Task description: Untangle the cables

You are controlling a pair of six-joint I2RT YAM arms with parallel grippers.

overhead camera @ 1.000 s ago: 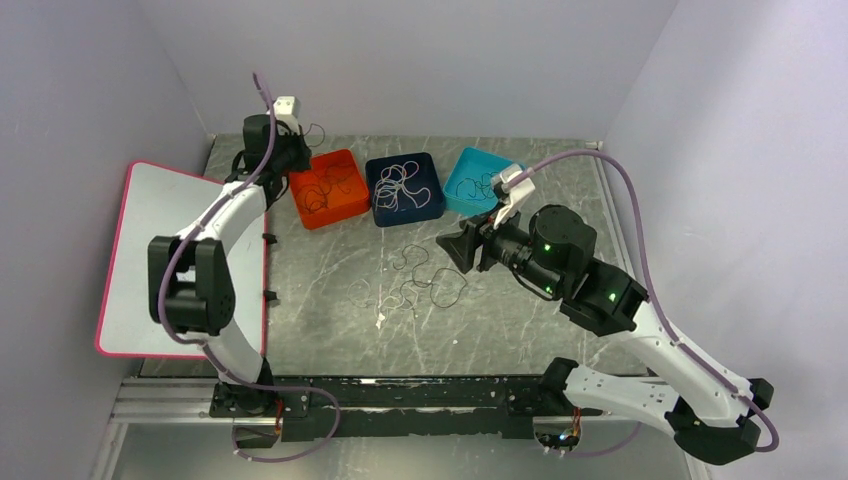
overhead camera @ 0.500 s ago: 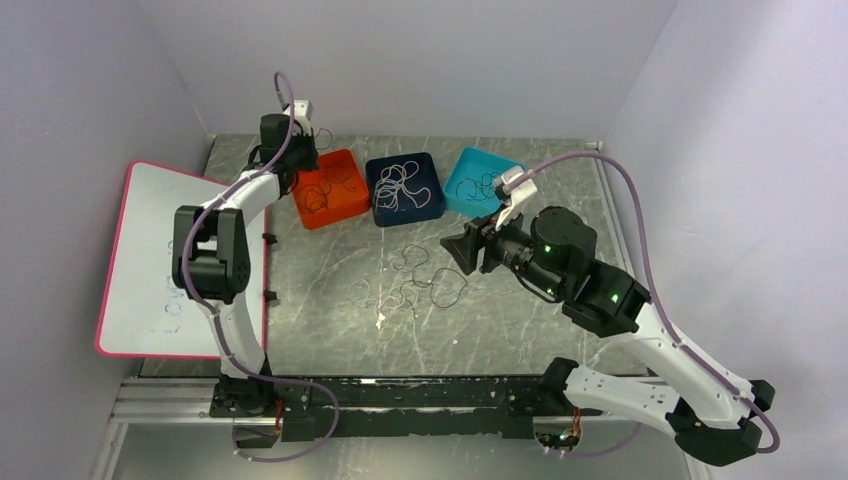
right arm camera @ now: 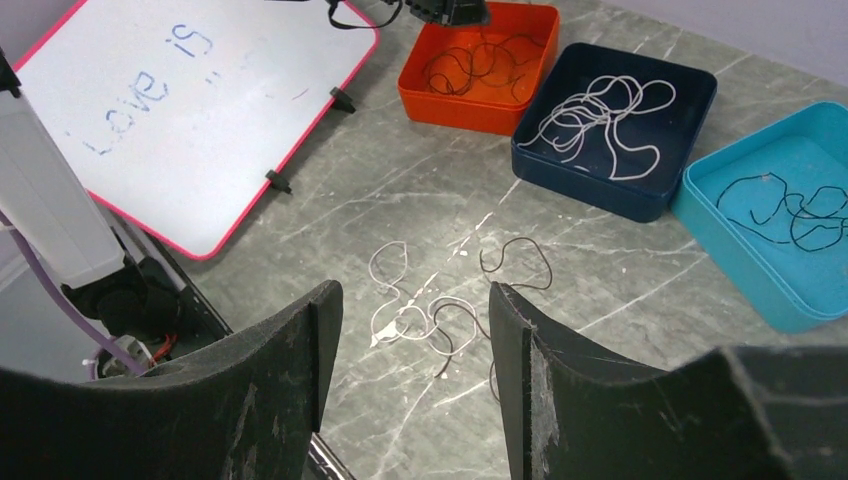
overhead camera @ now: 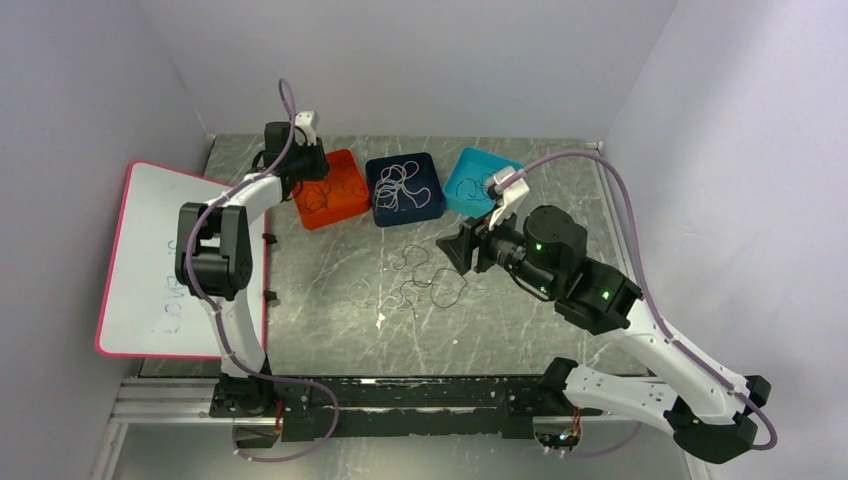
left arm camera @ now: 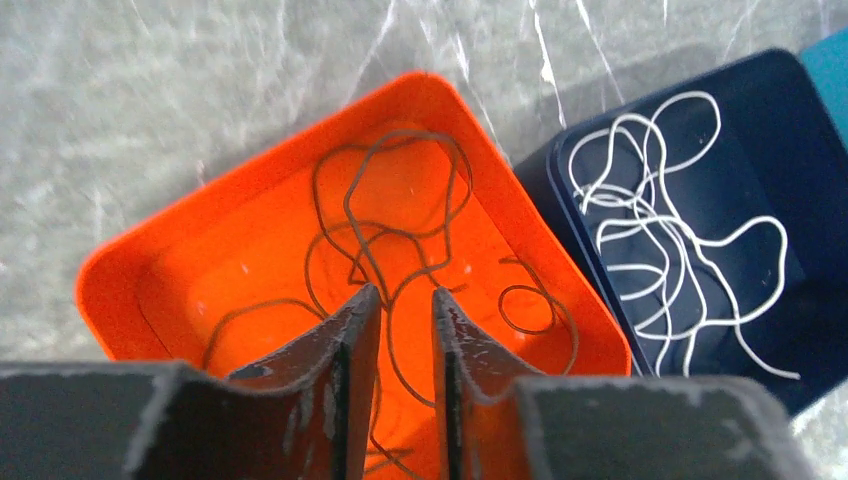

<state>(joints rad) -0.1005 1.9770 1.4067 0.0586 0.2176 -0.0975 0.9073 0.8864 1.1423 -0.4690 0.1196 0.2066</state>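
At the far edge of the surface, the orange tray holds brown cables, the navy tray a white cable, the teal tray a black cable. The left hand, slightly parted, hangs over the brown cables; the right hand, wide apart and empty, hovers above the loose cables

Each arm is built from white link shells joined by black joint housings: left arm, right arm. A lilac hose runs along the outside of each arm. Green indicator lights glow on the right arm's black joints. A white camera module sits at each wrist. The left end effector and right end effector carry dark grey, wedge-shaped fingers with a rough, scuffed surface.
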